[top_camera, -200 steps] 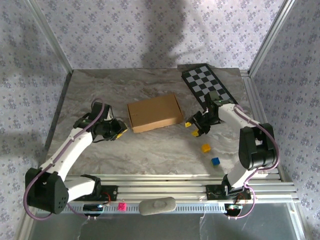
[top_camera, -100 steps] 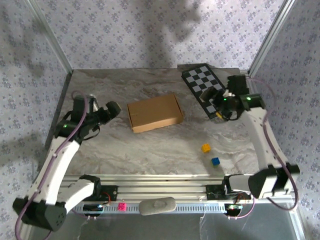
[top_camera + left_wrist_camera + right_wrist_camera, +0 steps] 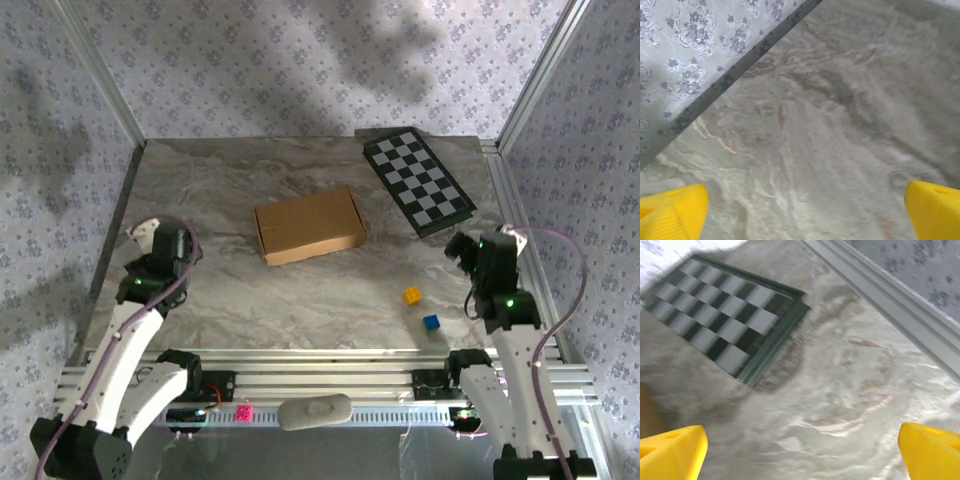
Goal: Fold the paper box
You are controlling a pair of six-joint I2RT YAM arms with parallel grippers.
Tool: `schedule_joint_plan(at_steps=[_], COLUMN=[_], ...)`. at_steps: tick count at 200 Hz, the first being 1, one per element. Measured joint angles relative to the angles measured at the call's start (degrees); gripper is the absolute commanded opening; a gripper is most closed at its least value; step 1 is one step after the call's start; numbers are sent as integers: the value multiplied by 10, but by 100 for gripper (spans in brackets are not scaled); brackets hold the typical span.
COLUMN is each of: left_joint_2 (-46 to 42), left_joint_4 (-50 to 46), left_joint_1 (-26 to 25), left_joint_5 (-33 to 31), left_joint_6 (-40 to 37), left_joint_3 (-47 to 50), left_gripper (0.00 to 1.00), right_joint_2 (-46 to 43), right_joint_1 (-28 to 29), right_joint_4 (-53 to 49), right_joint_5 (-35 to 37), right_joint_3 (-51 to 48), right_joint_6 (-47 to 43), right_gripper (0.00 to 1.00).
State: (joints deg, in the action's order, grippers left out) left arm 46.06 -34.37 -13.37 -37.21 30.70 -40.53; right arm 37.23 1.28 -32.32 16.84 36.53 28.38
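The paper box lies flat and closed in the middle of the marble table, plain brown cardboard. My left gripper hovers well to its left near the table's left edge. In the left wrist view this gripper is open, its yellow fingertips wide apart over bare marble. My right gripper sits to the box's right, clear of it. The right wrist view shows that gripper open too, with nothing between its fingers. A brown sliver at that view's left edge may be the box.
A black-and-white checkered board lies at the back right, seen again as the board ahead of the right fingers. A yellow cube and a blue cube rest near the front right. Metal frame rails edge the table.
Both arms have drawn back from the box's sides toward the table's left and right edges, and both grippers have opened wide. The box has not moved.
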Motion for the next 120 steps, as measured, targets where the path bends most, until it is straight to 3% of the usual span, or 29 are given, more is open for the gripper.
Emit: schedule_joint_plan(at_steps=[23,54,120], left_joint_2=[3,35,222], left_joint_4=[104,207,435], left_joint_1=[16,46,110], left_joint_5=[20,63,155], left_joint_6=[-89,-144,-195], left_joint_3=[96,156,186], left_gripper=[100,100,100], right_joint_2=[14,79,357], right_joint_1=[3,13,5], right_joint_4=[69,179,449], right_joint_5=[30,38,2], right_joint_3=[-77,-118,-116], right_joint_6=[-44,-91,-188], right_gripper=[100,100,100])
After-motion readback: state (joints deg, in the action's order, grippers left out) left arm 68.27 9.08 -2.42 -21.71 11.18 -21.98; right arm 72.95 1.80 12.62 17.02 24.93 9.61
